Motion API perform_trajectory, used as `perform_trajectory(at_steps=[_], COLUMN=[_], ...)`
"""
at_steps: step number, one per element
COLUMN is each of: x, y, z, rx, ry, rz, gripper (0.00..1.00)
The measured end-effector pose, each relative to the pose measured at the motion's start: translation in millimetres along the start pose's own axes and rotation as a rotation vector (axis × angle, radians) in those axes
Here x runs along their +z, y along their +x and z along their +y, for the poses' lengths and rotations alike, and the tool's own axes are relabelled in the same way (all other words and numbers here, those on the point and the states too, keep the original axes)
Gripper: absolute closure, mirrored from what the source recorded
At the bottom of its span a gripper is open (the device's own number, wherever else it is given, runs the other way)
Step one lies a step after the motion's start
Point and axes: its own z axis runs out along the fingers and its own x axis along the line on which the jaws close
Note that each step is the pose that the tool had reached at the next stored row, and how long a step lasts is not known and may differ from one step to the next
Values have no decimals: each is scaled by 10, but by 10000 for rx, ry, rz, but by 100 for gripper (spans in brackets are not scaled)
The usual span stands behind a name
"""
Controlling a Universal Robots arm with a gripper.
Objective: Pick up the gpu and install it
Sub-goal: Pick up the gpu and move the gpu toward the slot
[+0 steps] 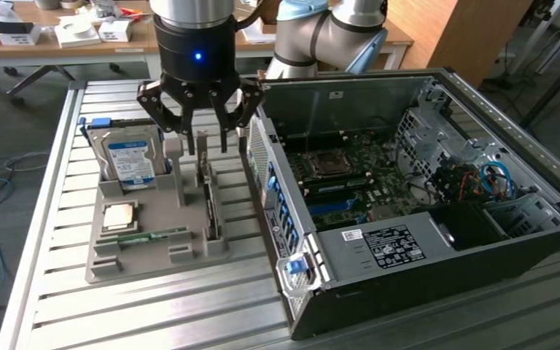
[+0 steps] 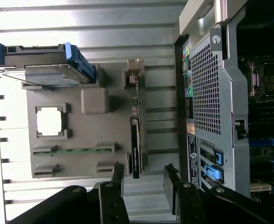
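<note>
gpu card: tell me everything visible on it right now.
The gpu is a thin flat card with a dark edge, a tan-brown face and a narrow silver metal bracket at one end. It stands upright on its long edge in a slot of the grey holder tray, beside the open PC case, not installed. Only the holder touches it. The gripper hangs open over it, holding nothing.

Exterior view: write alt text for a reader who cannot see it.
A robot arm's jaws stand open over the gpu, which stands on edge in a grey holder on a slatted metal table. A hard drive stands in the same holder, toward the exterior view's left; an open computer case lies to the right.
</note>
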Motion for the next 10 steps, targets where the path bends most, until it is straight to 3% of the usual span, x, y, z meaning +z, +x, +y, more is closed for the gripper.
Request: perform_trajectory(at_steps=[10], x=[181], y=[4], z=[-7], rx=[0], ry=[1], rz=[1], gripper=[53])
